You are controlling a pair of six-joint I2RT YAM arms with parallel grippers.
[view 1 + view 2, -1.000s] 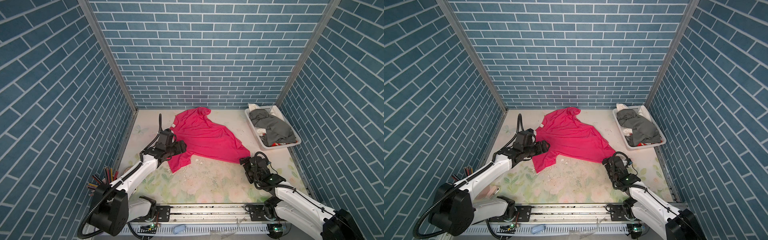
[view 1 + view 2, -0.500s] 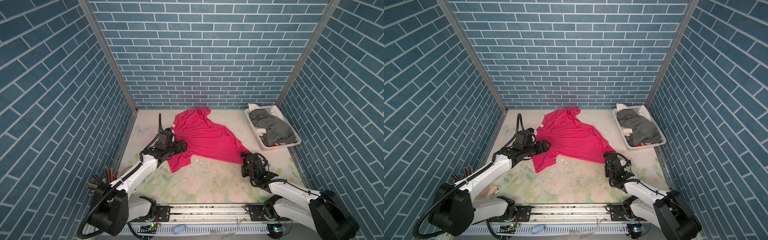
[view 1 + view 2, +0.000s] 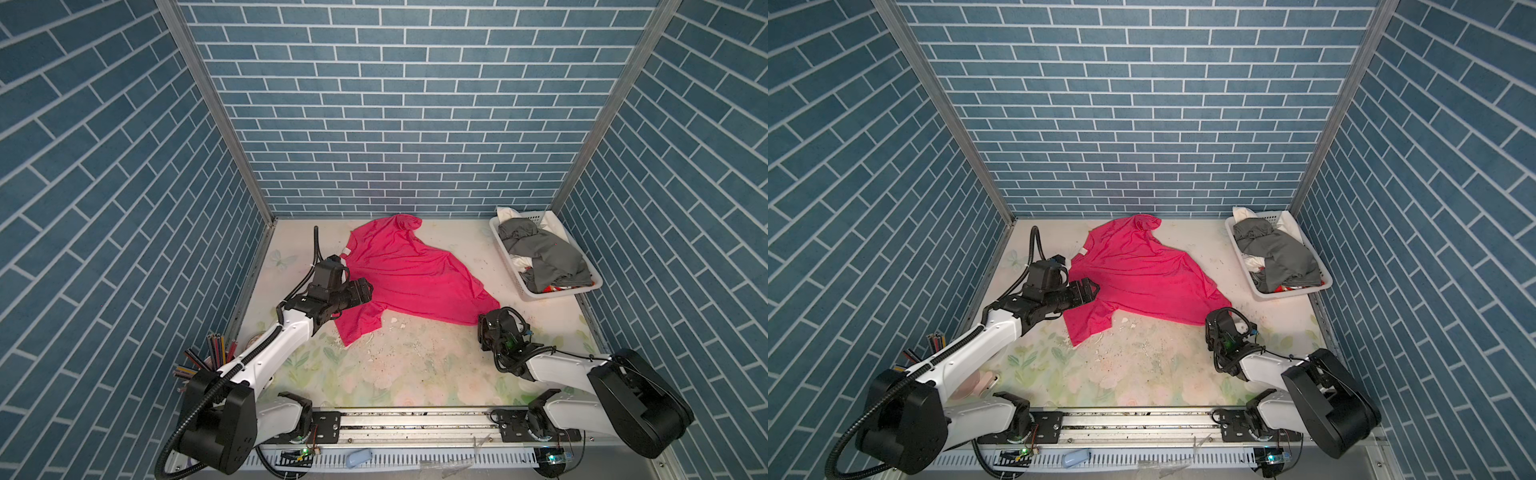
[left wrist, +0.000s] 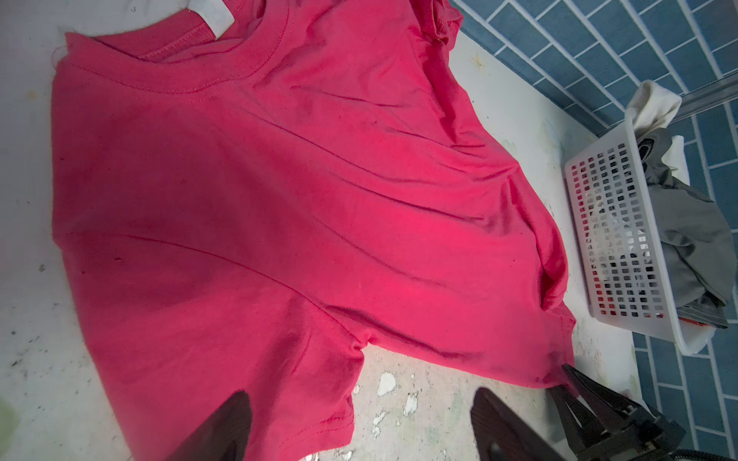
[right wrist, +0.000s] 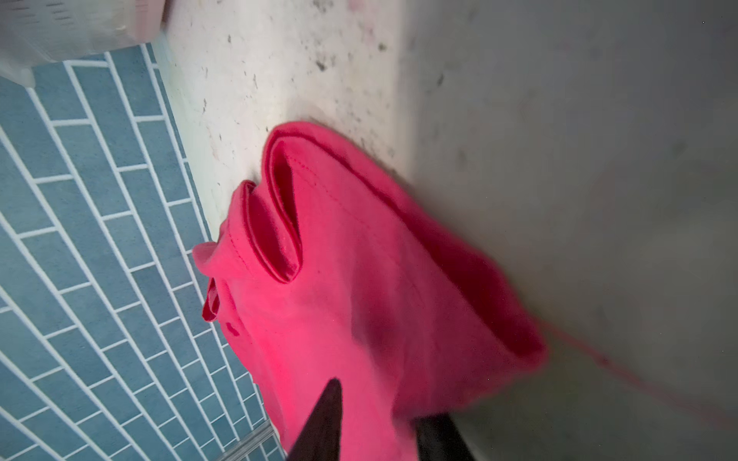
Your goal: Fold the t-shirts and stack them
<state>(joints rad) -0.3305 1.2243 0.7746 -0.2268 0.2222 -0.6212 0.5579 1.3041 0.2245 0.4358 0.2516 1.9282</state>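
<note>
The pink t-shirt (image 3: 407, 274) lies spread and wrinkled on the table (image 3: 415, 365), with its neck tag toward the left arm. The left gripper (image 3: 365, 289) hovers over the shirt near its front sleeve, with jaws wide and holding nothing. The right gripper (image 4: 569, 371) is pinched on the corner of the shirt's hem. A grey t-shirt (image 3: 540, 249) lies in the white basket (image 3: 540, 297) at the far right corner.

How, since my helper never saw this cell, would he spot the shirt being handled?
On the floral table, look left of the white basket. The pink t-shirt lies spread there, the only garment outside the basket.
</note>
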